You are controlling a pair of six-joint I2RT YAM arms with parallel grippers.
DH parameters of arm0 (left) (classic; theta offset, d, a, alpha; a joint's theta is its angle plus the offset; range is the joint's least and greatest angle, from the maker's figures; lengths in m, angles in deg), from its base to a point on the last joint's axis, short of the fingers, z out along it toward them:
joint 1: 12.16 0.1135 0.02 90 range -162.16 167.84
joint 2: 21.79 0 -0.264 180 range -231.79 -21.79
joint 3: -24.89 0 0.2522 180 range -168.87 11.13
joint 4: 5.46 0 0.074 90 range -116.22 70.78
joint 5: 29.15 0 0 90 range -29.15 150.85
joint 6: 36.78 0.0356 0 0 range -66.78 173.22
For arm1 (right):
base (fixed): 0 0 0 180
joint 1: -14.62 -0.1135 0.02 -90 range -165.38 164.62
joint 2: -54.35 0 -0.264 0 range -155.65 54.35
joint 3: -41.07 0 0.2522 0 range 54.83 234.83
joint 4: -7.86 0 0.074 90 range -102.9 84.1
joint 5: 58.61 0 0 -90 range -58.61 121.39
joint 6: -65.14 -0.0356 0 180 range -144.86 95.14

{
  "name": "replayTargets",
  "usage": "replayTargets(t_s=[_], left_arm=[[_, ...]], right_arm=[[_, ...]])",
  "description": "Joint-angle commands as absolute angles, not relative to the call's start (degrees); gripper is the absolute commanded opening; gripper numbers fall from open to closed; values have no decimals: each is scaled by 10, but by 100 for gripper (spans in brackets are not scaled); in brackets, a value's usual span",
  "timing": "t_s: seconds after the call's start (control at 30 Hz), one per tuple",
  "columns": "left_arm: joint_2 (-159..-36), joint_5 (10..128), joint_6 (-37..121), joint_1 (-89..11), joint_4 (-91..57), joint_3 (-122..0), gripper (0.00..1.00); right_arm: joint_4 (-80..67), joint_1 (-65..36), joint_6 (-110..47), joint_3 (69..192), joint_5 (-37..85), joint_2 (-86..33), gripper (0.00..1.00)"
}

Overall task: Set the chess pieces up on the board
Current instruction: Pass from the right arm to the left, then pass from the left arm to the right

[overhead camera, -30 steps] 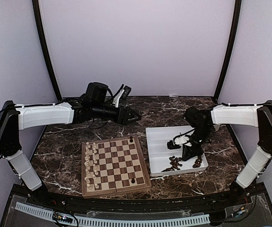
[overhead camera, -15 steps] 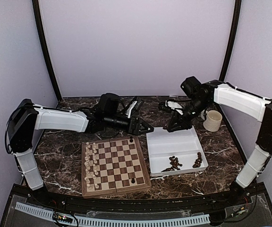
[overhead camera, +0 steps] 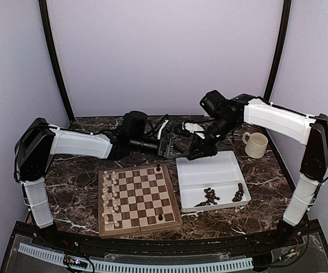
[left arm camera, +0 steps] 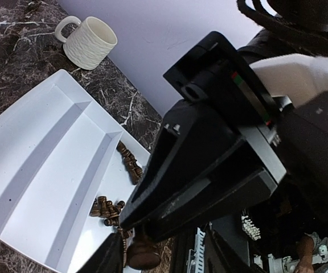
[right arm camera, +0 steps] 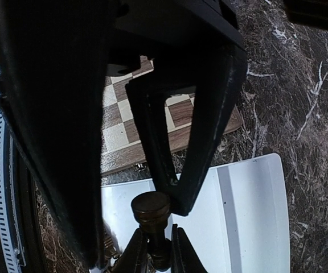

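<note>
Square brown-and-cream checkered wooden board (overhead camera: 140, 228) up front, white rectangular plastic tray (overhead camera: 209, 168) just right of it. By the tray's far left corner the grippers are nose to nose: right gripper (right arm camera: 152, 250) pinching a small dark brown turned wooden chess piece (right arm camera: 151, 209), left gripper (overhead camera: 175, 151) half-open, fingers straddling it.

Brown-and-cream checkered board (overhead camera: 139, 196); white tray (overhead camera: 209, 168); dark brown chess piece (right arm camera: 151, 209); dark, white-veined marble counter (overhead camera: 73, 176); mug (overhead camera: 257, 145) probably cream.
</note>
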State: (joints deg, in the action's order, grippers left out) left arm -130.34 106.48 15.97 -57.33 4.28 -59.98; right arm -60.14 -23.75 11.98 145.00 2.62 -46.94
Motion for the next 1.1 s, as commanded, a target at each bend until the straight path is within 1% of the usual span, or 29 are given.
replayTargets(t_s=[0.0,0.03,0.13,0.2,0.33,0.43,0.47,0.5,0.53,0.6,0.67,0.73,0.77,0.9,0.97,1.07], left_arm=[[-1305,1073,138,-571,57,-616,45],[-1306,1074,136,-570,55,-616,42],[-1306,1074,135,-569,48,-616,37],[-1307,1077,134,-569,45,-617,30],[-1310,1078,132,-569,37,-621,23],[-1312,1080,130,-569,38,-624,16],[-1313,1080,128,-568,38,-625,13],[-1313,1080,128,-568,40,-627,12],[-1311,1080,126,-567,46,-628,11],[-1303,1079,127,-567,72,-625,11],[-1287,1065,131,-566,112,-612,10],[-1270,1041,133,-566,169,-593,9],[-1266,1023,133,-566,188,-579,8],[-1259,983,110,-569,303,-559,7],[-1266,971,99,-569,341,-558,7],[-1281,963,90,-571,368,-567,7]], right_arm=[[-605,-246,127,1472,25,-470,14],[-604,-245,128,1473,25,-469,14],[-604,-246,130,1474,25,-467,14],[-603,-246,130,1470,24,-463,14],[-596,-246,129,1461,27,-455,14],[-585,-246,124,1455,30,-446,16],[-579,-246,120,1452,31,-441,18],[-573,-244,114,1450,35,-434,24],[-564,-238,102,1447,33,-425,32],[-526,-199,62,1431,-17,-396,43],[-466,-131,-6,1406,-117,-364,50],[-390,-64,-104,1359,-249,-345,51],[-344,-43,-173,1336,-296,-342,51],[-180,-22,-341,1239,-393,-333,52],[-33,-23,-478,1173,-430,-327,53],[192,-24,-658,1099,-450,-329,55]])
